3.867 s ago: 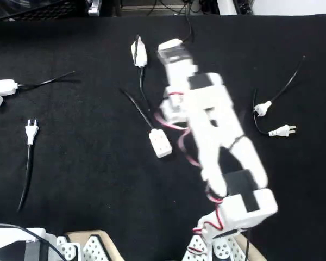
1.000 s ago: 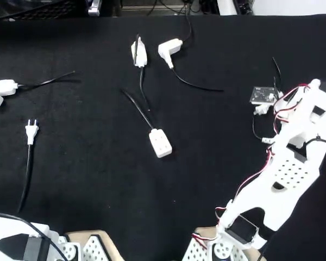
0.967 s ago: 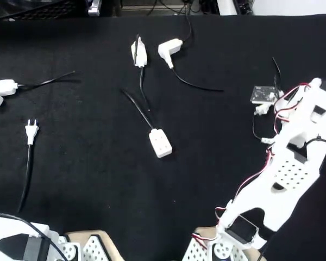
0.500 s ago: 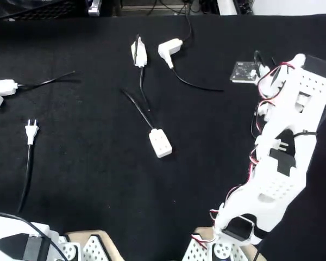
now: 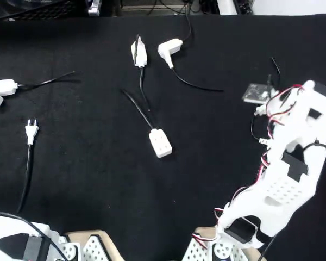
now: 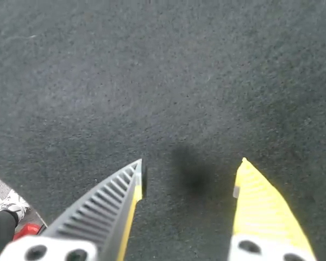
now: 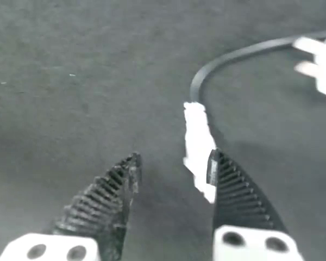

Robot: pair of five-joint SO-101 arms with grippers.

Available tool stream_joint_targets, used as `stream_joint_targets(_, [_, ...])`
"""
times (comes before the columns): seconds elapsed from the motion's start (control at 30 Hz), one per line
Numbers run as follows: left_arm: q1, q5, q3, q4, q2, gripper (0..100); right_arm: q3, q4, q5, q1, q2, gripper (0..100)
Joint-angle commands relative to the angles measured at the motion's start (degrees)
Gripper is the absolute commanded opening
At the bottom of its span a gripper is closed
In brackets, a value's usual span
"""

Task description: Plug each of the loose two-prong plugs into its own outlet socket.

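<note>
My right gripper (image 7: 173, 157) stood spread apart just beside a white plug (image 7: 196, 136) on the desk (image 7: 70, 65), my left gripper (image 6: 192, 162) likewise apart.

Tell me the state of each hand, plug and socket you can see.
left hand: open, empty.
right hand: open, not gripping.
right plug: lying loose, unplugged.
left plug: loose, unplugged.
middle socket: nothing plugged in.

Black cloth-covered table (image 5: 87, 179), dark slatted crate (image 5: 38, 8) past its far edge, pale surface (image 5: 293, 6) behind
</note>
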Motion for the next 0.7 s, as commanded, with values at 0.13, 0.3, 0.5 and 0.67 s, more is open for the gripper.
stream_joint_targets(0.13, [0.66,-0.26,-0.48,0.44,-3.25,28,6.99,-7.65,0.88,0.26,-3.12,19.6])
stream_joint_targets(0.3, [0.57,-0.26,-0.48,0.44,-3.25,28,8.04,-8.88,0.88,0.26,-3.12,9.5])
stream_joint_targets(0.5, [0.48,-0.26,-0.48,0.44,-3.25,28,7.87,-8.62,0.88,1.58,-3.56,2.2])
stream_joint_targets(0.67, [0.48,-0.26,-0.48,0.44,-3.25,28,7.96,-8.79,0.88,4.22,-3.56,7.7])
